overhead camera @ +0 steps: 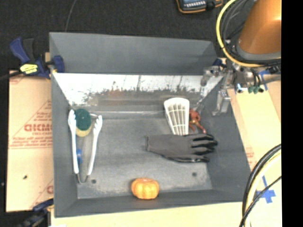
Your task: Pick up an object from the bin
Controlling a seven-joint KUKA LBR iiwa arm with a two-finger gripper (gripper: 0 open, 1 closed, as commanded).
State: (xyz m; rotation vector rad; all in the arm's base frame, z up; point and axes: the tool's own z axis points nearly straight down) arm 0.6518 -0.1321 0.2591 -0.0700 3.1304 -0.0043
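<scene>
Camera view | gripper (214, 92) spread and empty, high at the bin's (142, 56) far right corner | nearest: small red piece (194, 122), white ribbed cup (176, 116) | grey glove (179, 148) lies flat, probably awkward to pinch.

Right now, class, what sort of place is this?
Likely a robotics lab picking station: a robot arm at a grey metal bin holding a grey glove and an orange pumpkin.

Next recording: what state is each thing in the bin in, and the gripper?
Glove: lying flat, fingers pointing right.
White cup: lying down, wide end toward back wall.
Pumpkin: resting by front wall.
Tongs: lying open around a green-capped bottle.
Gripper: at right back, clear of the things.
</scene>
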